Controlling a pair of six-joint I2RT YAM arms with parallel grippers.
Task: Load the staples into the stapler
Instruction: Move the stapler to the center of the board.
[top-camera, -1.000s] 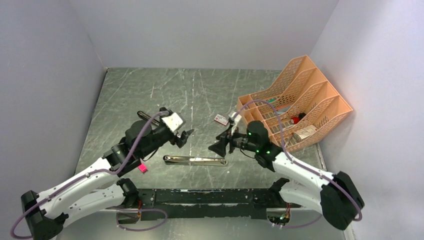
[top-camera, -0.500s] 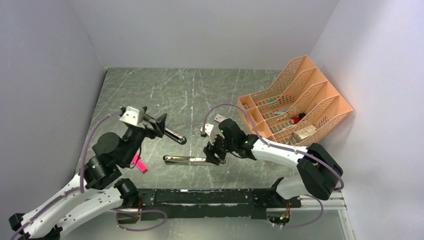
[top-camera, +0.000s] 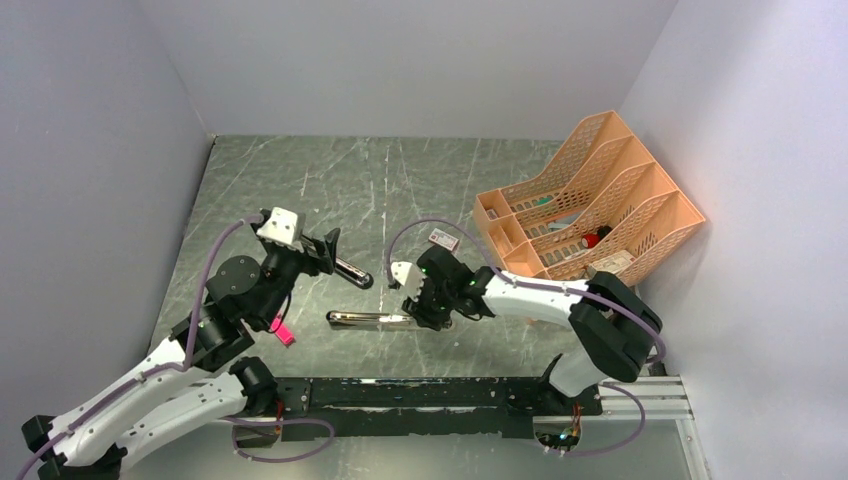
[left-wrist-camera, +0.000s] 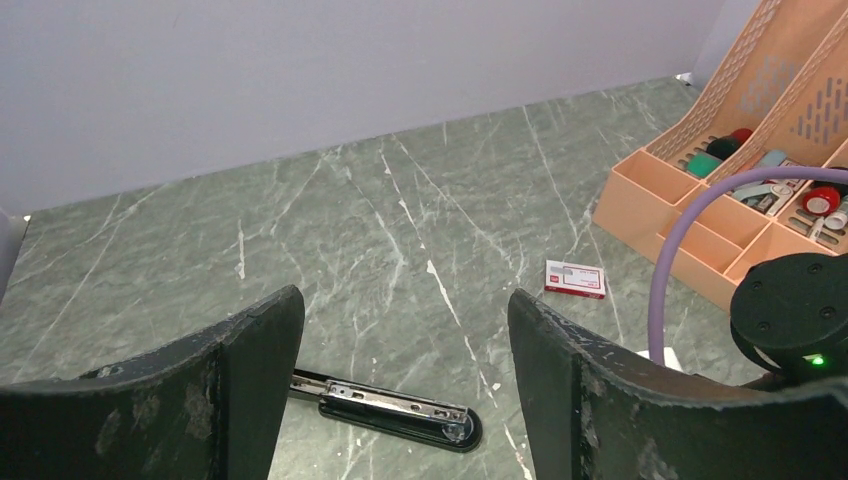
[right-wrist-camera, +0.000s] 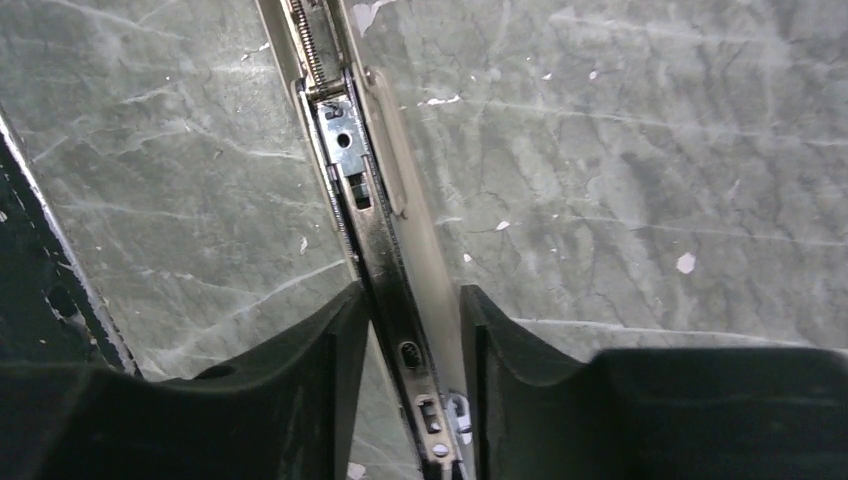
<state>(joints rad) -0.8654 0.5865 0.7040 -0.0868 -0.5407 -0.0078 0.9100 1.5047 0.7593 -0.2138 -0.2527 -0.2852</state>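
Observation:
The stapler (top-camera: 348, 271) is black and glossy with a chrome rail; it lies on the green stone table and also shows in the left wrist view (left-wrist-camera: 385, 408). My left gripper (top-camera: 325, 247) hovers open above it (left-wrist-camera: 400, 310), touching nothing. The small red-and-white staples box (top-camera: 441, 238) lies closed further right (left-wrist-camera: 575, 279); no loose strip shows. My right gripper (top-camera: 425, 312) is down on the right end of a second, silver-grey stapler (top-camera: 375, 320). Its fingers (right-wrist-camera: 412, 300) press both sides of that stapler's spring rail (right-wrist-camera: 345, 150).
A pink plastic piece (top-camera: 282, 333) lies by the left arm. An orange mesh file rack (top-camera: 590, 210) with small items in it stands at the right, near the wall. The arms' black base rail (top-camera: 420, 392) runs along the near edge.
The left gripper rose and pulled back left, off the middle of the table. The right gripper turned, came down onto the silver-grey stapler's right end, and its jaws narrowed around it.

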